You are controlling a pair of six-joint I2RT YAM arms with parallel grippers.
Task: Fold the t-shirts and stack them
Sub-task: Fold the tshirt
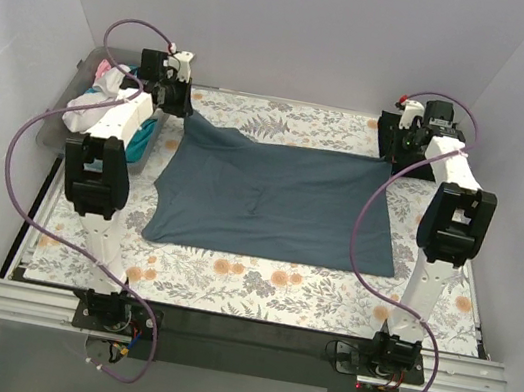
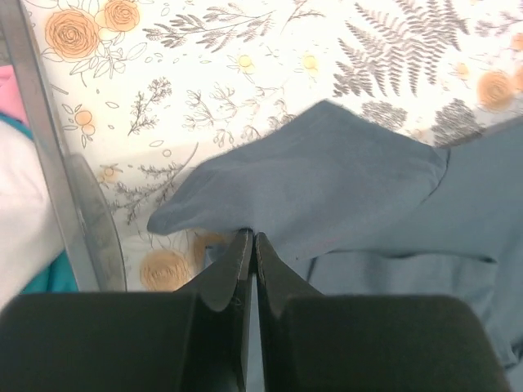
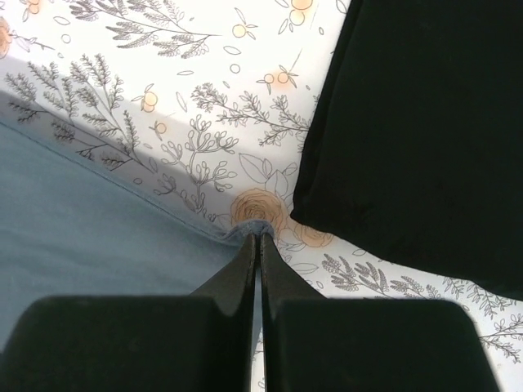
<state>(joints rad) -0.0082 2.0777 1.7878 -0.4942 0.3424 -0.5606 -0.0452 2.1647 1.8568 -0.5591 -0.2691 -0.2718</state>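
Bimanual grasp on the far edge of the slate blue-grey t-shirt (image 1: 282,200), which lies partly folded at the middle of the floral table cloth (image 1: 257,282) with its long axis running left to right. The left gripper (image 2: 251,245) is closed to a slit on the garment's far-left corner, where the cloth, apparently a sleeve, rises in a soft hump off the table. The right gripper (image 3: 259,243) is likewise pinched tight on the far-right corner, a small pucker of blue-grey hem caught between its tips. Each arm holds the corner on its own side, so the held edge spans the two claws and the whole body of the shirt lies nearward of both. Judged from this layout, the step in hand is a later fold, and it turns on carrying both corners together toward the near edge, square to the long axis, so that the far half lands evenly on the near half. The black t-shirt (image 3: 425,122) lies just to the right of the right claw at the far-right corner of the table, close enough to be snagged. The white t-shirt (image 2: 24,229), teal t-shirt (image 2: 53,282) and pink t-shirt (image 2: 10,86) lie in the clear bin (image 1: 51,126) at far left.
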